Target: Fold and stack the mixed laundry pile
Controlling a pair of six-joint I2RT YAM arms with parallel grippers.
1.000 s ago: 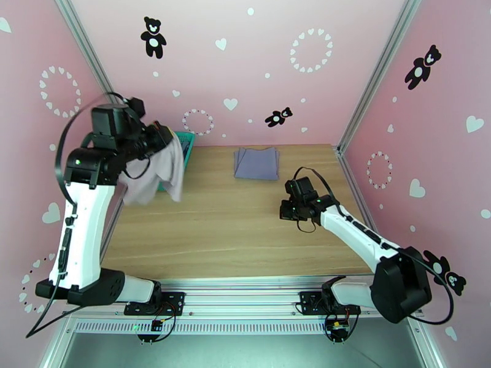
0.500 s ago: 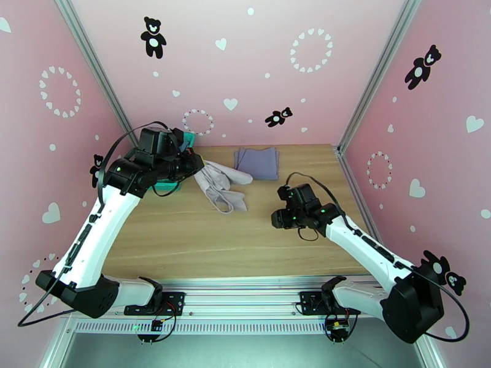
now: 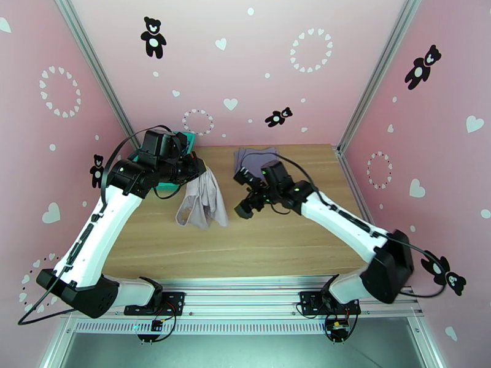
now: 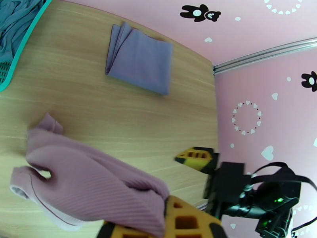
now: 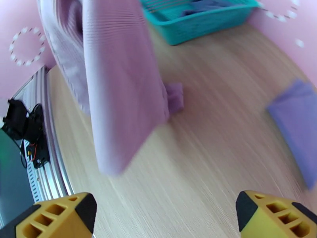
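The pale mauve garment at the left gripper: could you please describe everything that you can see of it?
The pale mauve garment is soft, finely ribbed cloth, unfolded and bunched. Its upper end is pinched in the shut left gripper, and it hangs in loose folds, its lower end apparently reaching the wooden table. Nothing else touches it.

place: robot lab booth | cues: pink decal walls [image 3: 258, 62], aluminium frame [image 3: 370, 76], wooden table [image 3: 245, 246]
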